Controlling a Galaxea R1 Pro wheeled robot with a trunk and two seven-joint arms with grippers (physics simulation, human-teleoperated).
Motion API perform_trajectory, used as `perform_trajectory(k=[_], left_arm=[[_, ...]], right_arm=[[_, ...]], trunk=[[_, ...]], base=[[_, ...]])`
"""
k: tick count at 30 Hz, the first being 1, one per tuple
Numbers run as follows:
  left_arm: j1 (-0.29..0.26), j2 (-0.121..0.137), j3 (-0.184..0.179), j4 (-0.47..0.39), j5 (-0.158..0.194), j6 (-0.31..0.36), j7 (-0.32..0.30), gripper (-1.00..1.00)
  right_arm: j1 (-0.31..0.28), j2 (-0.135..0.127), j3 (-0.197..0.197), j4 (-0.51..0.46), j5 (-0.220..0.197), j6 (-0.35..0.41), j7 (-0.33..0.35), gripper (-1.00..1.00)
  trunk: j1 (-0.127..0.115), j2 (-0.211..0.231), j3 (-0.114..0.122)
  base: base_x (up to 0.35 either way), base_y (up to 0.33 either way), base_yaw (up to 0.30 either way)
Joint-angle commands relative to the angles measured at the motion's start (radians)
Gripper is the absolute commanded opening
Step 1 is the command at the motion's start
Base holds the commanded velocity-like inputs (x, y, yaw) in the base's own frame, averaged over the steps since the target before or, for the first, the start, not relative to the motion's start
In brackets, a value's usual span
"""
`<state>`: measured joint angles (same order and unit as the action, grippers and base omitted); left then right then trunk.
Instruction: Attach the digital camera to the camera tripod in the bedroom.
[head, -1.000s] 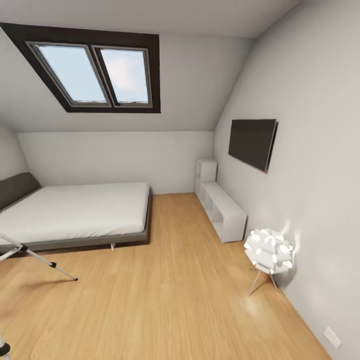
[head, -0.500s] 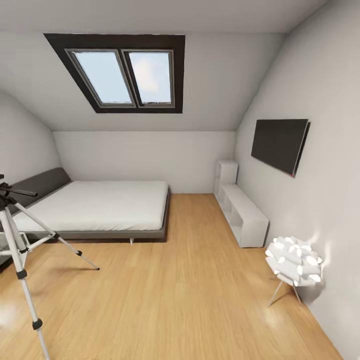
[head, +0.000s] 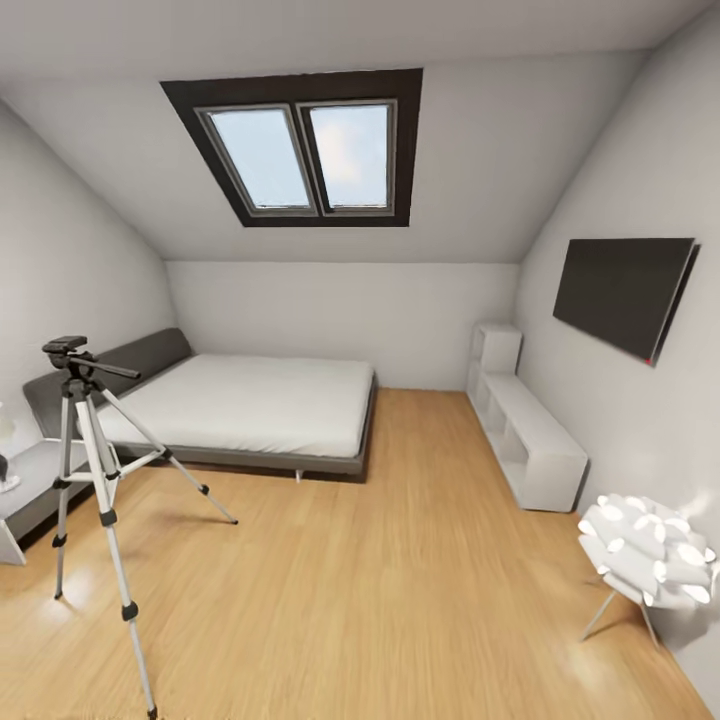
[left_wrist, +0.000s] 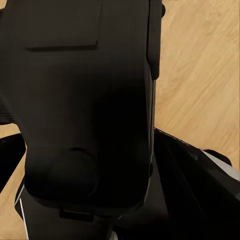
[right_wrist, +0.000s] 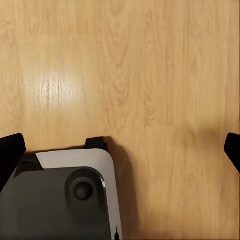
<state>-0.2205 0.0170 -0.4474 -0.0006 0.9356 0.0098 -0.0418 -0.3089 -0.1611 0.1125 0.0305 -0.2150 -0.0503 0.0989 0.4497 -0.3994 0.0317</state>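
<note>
Now the camera tripod (head: 95, 490) stands at the lower left of the head view, on the wood floor (head: 400, 580) in front of the grey bed (head: 250, 405), its black pan head (head: 68, 352) bare and its handle pointing right toward the bed.

A big dark boxy body crowds the left wrist view, likely the digital camera (left_wrist: 85, 100) held close to the lens. The left gripper's fingertips are hidden there, so I cannot tell whether they are clamped on it.

The right gripper (right_wrist: 122, 150) has its two dark tips (right_wrist: 10, 155) at opposite edges of its frame, wide apart over bare floor.

The tripod lies left of centre, so the left arm looks the nearer. I judge a further approach is needed before lowering anything onto the head.
</note>
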Motion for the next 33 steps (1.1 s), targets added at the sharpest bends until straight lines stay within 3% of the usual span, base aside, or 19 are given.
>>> perform_trajectory(k=[1, 33], left_arm=[[0.0, 0.0, -0.008, 0.001, 0.009, 0.001, -0.004, -1.0], [0.0, 0.0, -0.008, 0.001, 0.009, 0.001, -0.003, -1.0]], right_arm=[[-0.001, 0.0, 0.009, 0.003, -0.01, -0.005, 0.005, 1.0], [-0.001, 0.0, 0.009, 0.003, -0.009, -0.004, 0.005, 1.0]], trunk=[[0.0, -0.001, 0.0], [0.0, -0.001, 0.009]], base=[[0.0, 0.0, 0.273], [0.0, 0.0, 0.272]])
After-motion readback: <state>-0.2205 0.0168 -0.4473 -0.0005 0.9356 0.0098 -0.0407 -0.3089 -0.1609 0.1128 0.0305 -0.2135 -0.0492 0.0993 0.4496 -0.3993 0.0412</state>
